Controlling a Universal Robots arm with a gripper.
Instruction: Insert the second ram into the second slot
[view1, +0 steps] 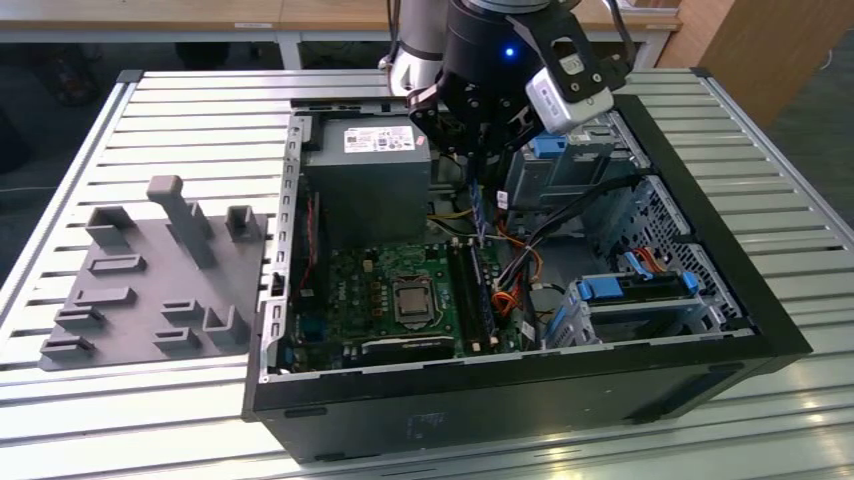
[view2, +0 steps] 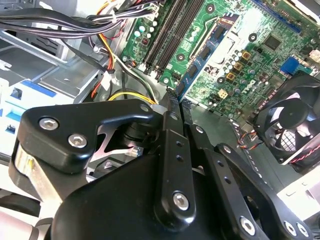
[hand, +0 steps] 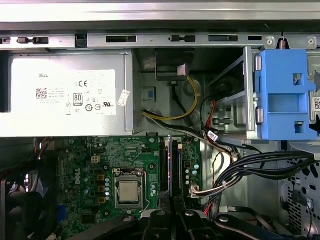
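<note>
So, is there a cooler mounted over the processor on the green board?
No, in the first wrist view the processor sits bare in its socket on the green board, with nothing over it.

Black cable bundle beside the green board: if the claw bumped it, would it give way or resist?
It would probably give: the black cable bundle sags in loose curves, so it looks floppy, not stiff. What looks like a pale tie binds the strands, so they would likely shift together. Thin wires, so probably light for its bulk.

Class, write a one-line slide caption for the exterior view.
Robot gripper holds a blue memory stick over the motherboard inside an open computer case on a slatted table.
</note>
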